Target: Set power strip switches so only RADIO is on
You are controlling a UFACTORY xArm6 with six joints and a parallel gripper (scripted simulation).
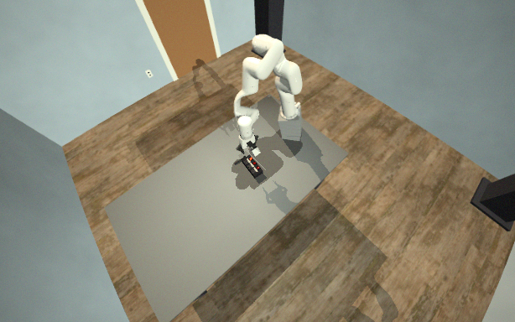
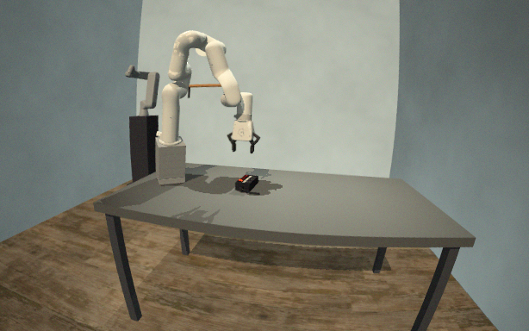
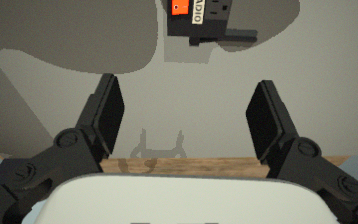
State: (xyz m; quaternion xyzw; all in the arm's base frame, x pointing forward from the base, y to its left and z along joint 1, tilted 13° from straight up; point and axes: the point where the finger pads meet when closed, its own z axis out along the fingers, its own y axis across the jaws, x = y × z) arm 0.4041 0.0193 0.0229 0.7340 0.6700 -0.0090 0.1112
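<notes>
The power strip (image 2: 246,183) lies flat on the surface (image 2: 337,211) about midway between its front and back edges, toward the end where the arm's pedestal (image 2: 171,165) stands. The tool (image 2: 242,147) hangs well above the strip, fingers spread wide, holding nothing. In the wrist view, the strip's RADIO-labelled end (image 3: 197,12) shows an orange switch (image 3: 179,6).

The gripper (image 3: 186,117) fills the lower frame, its black fingers spread wide over the grey table (image 3: 321,75). At top centre, the power strip (image 3: 208,20) shows an orange switch (image 3: 179,6).
</notes>
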